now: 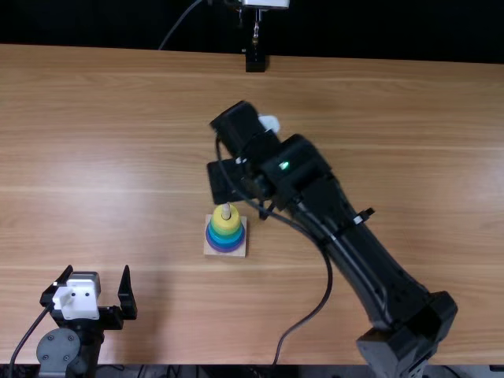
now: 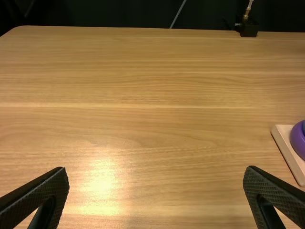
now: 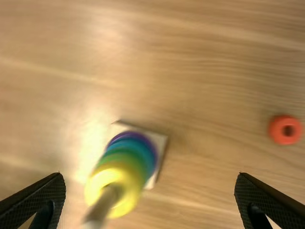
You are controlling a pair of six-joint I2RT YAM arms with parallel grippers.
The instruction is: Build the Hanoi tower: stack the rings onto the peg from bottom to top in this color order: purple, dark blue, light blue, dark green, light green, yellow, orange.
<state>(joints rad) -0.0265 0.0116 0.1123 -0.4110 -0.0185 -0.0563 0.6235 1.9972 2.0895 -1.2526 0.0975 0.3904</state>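
Upright on its square wooden base (image 1: pixel 240 251), the peg (image 1: pixel 226 211) carries a stack with purple at the bottom, blue and green above and the yellow ring (image 1: pixel 226 220) on top. Just beyond it, the right gripper (image 1: pixel 227 181) hangs under its arm. In the right wrist view the right gripper (image 3: pixel 150 176) is open, with the yellow ring (image 3: pixel 123 200) near its fingers and the orange ring (image 3: pixel 286 130) lying apart on the table. The left gripper (image 1: pixel 107 293) stands open at the near left. In its wrist view, the left gripper (image 2: pixel 156 171) is empty, with the purple ring (image 2: pixel 298 139) farther off.
The right arm stretches diagonally over the middle of the wooden table (image 1: pixel 118 157), its cable looping close to the tower's right side. A black stand (image 1: pixel 255 60) is at the table's far edge.
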